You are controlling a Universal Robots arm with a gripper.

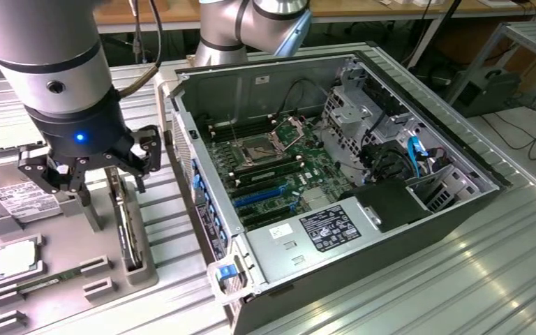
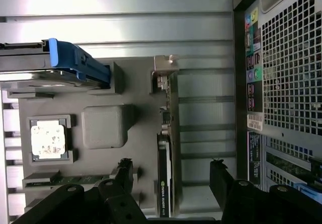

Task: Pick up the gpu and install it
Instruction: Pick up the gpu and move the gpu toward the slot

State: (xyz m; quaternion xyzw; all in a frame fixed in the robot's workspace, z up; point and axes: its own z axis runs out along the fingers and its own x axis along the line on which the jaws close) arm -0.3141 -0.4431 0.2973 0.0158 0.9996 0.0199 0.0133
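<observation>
Pincer [image 2: 172, 167] spread wide over gpu [image 2: 168, 148]; gpu on edge, centred between fingers [image 2: 125, 172].

The gpu [image 2: 165, 183], a thin, flat, dark circuit card with a silvery metal end bracket, stands upright on 1 long edge in a slot of the grey moulded holder [image 2: 136, 88]. It sits just below the gripper [image 2: 173, 178], in the gap between its 2 spread fingers, and appears to touch neither. The card runs lengthwise out past the fingers, and its bracket is at the end farther from them. A small printed label shows on the part nearest the gripper.
</observation>
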